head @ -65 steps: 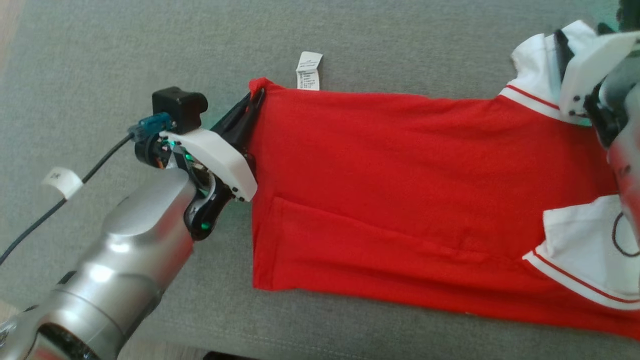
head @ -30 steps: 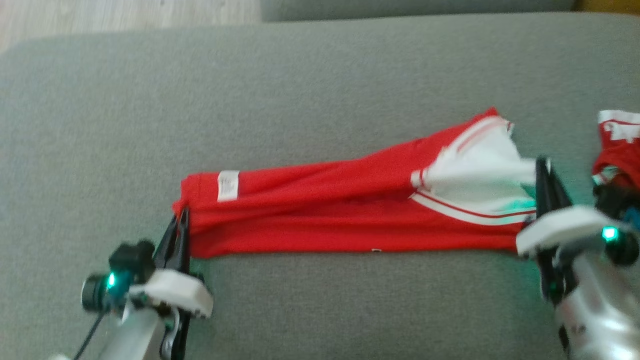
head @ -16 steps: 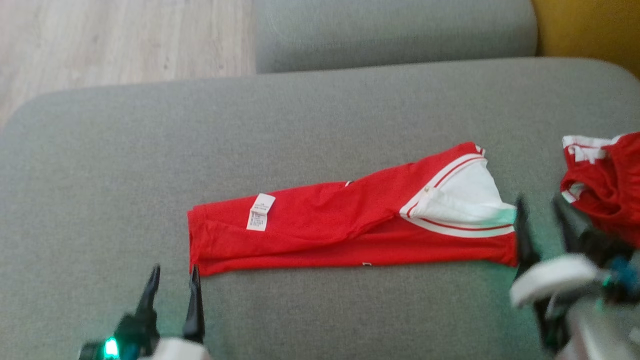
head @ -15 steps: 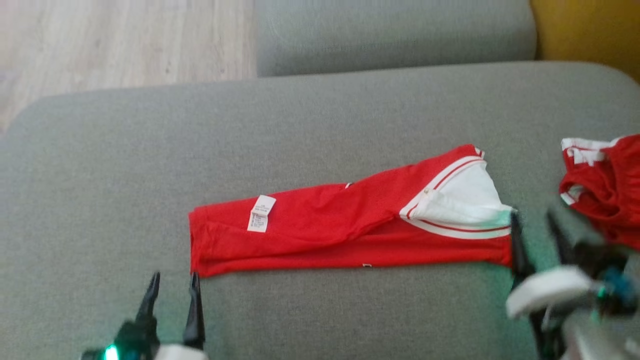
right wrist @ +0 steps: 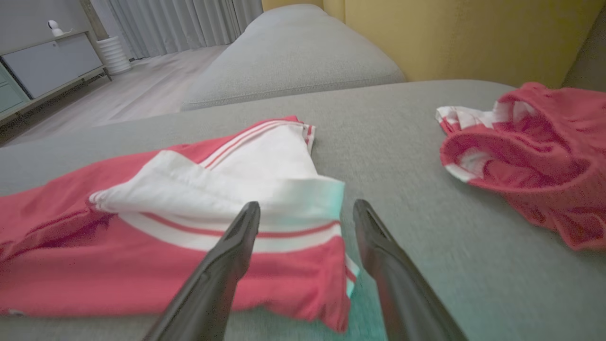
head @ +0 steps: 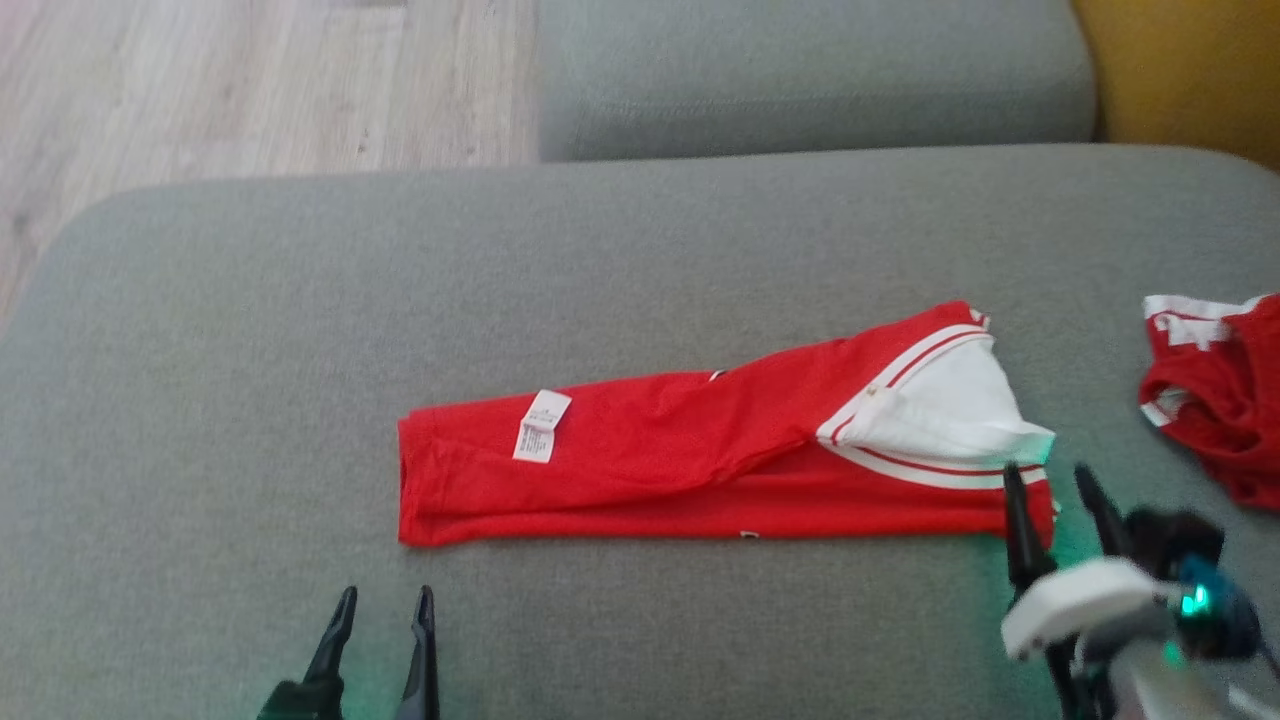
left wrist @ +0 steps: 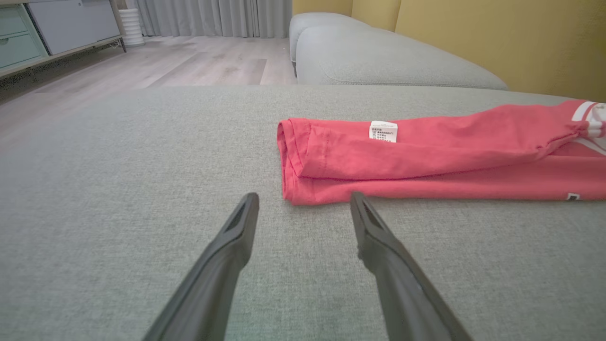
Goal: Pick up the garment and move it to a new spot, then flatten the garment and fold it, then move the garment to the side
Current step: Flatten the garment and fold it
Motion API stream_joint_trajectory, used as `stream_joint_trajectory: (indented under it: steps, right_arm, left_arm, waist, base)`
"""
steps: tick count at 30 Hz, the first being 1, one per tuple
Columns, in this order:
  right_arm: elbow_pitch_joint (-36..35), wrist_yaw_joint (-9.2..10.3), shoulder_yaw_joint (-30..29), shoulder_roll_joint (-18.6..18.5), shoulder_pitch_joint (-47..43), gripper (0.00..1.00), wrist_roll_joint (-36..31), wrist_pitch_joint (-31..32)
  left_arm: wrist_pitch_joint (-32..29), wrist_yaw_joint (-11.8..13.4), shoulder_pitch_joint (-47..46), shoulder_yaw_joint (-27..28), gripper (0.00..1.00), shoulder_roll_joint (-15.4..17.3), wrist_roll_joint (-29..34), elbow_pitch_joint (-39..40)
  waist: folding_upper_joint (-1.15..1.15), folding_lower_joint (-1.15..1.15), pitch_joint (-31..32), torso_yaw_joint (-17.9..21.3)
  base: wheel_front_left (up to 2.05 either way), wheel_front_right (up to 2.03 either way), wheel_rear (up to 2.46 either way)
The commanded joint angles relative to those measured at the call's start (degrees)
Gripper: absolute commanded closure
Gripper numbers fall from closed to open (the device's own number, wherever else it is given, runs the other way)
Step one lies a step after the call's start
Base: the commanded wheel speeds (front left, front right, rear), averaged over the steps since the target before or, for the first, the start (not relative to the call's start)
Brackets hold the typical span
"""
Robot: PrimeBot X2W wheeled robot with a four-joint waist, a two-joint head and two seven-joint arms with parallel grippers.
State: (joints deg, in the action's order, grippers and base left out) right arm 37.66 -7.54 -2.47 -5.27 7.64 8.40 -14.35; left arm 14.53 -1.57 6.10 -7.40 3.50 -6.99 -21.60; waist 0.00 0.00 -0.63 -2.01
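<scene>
Where it lies folded, the red garment (head: 680, 470) forms a creased strip.

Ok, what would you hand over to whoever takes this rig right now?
The left pincer is open and empty, just short of the hem end of the long folded red shirt with white trim.
The right pincer is open and empty at the shirt's white-trimmed end.
The shirt lies on the grey fabric cushion, folded into a narrow strip.
A crumpled red-and-white garment sits apart on the right.
Left to do: probably a fold across, then move it aside.
</scene>
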Motion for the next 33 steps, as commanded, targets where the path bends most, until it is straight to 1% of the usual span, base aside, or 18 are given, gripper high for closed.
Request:
stream_joint_trajectory:
  steps: [1,7,11,12,16,17,18,20,23,25,27,28,30,33]
  right_arm:
    - [0.1,0.05,1.3,-1.5,5.8,0.0,-0.7,-0.6]
    - [9.2,0.05,-0.5,-2.5,13.4,0.0,-1.2,-0.3]
    - [17.1,0.05,-1.5,-2.0,16.4,0.0,-1.8,3.4]
    - [17.1,0.05,-1.5,-2.0,16.4,0.0,-1.8,3.4]
    - [23.6,0.05,-1.9,-0.7,17.5,0.0,0.6,7.4]
    - [24.3,0.05,-1.3,-0.5,17.5,0.51,1.2,7.5]
    - [24.8,0.05,-1.2,-0.4,17.6,1.0,2.0,7.0]
    - [25.3,0.05,-1.0,-1.1,17.5,1.0,3.2,5.3]
    - [24.9,0.05,-2.5,-4.0,17.8,1.0,4.1,1.6]
    - [23.3,0.05,-4.1,-6.3,18.2,1.0,3.8,0.0]
    - [20.4,0.05,-5.5,-7.5,18.8,1.0,3.1,-0.5]
    - [17.6,0.05,-5.9,-7.6,18.9,1.0,2.7,-0.6]
    - [11.2,0.05,-6.0,-6.6,18.2,1.0,2.6,-0.6]
    - [2.6,0.05,-2.4,-3.6,15.7,1.0,4.0,-0.6]
  left_arm:
    - [0.5,-0.3,-3.3,1.4,0.0,-0.3,0.5,1.2]
    - [0.5,-1.4,-6.0,-0.4,0.0,-0.6,0.6,-0.2]
    - [0.5,-1.4,-7.0,-1.6,0.0,-0.6,0.0,-1.0]
    - [0.5,-1.4,-7.0,-1.6,0.0,-0.6,0.0,-1.0]
    - [0.5,-1.2,-7.6,-2.3,0.0,-0.6,-0.6,-1.6]
    - [0.5,-1.1,-7.6,-2.4,0.0,-0.6,-0.7,-1.6]
    - [0.5,-1.0,-7.6,-2.4,0.0,-0.6,-0.8,-1.7]
    - [0.5,-0.9,-7.5,-2.3,0.0,-0.6,-0.9,-1.9]
    - [0.5,-0.8,-7.1,-2.2,0.0,-0.6,-1.1,-2.2]
    - [0.5,-0.8,-6.8,-2.4,0.0,-0.6,-1.2,-2.1]
    - [0.5,-0.8,-6.6,-2.5,0.0,-0.6,-1.5,-2.2]
    - [0.5,-0.8,-6.5,-2.8,0.0,-0.6,-1.6,-2.1]
    - [0.5,-0.7,-6.4,-3.3,0.0,-0.6,-2.0,-2.1]
    - [0.5,-0.7,-6.2,-4.3,0.0,-0.6,-2.4,-2.4]
  waist:
    - [0.0,0.0,-1.8,-1.0]
    - [0.0,0.0,-5.2,-3.4]
    - [0.0,0.0,-6.7,-4.7]
    - [0.0,0.0,-6.7,-4.7]
    - [0.0,0.0,-7.2,-5.6]
    - [0.0,0.0,-7.2,-5.6]
    - [0.0,0.0,-7.1,-5.6]
    - [0.0,0.0,-6.8,-5.5]
    - [0.0,0.0,-5.8,-5.0]
    - [0.0,0.0,-5.1,-4.7]
    - [0.0,0.0,-4.5,-4.3]
    - [0.0,0.0,-4.3,-4.2]
    - [0.0,0.0,-3.8,-4.2]
    - [0.0,0.0,-3.0,-4.7]
  base:
    - [0.0,0.0,0.0]
    - [0.0,0.0,0.0]
    - [0.0,0.0,0.0]
    - [0.0,0.0,0.0]
    - [0.0,0.0,0.0]
    - [0.0,0.0,0.0]
    - [0.0,0.0,0.0]
    - [0.0,0.0,0.0]
    - [0.0,0.0,0.0]
    - [0.0,0.0,0.0]
    - [0.0,0.0,0.0]
    - [0.0,0.0,0.0]
    - [0.0,0.0,0.0]
    - [0.0,0.0,0.0]
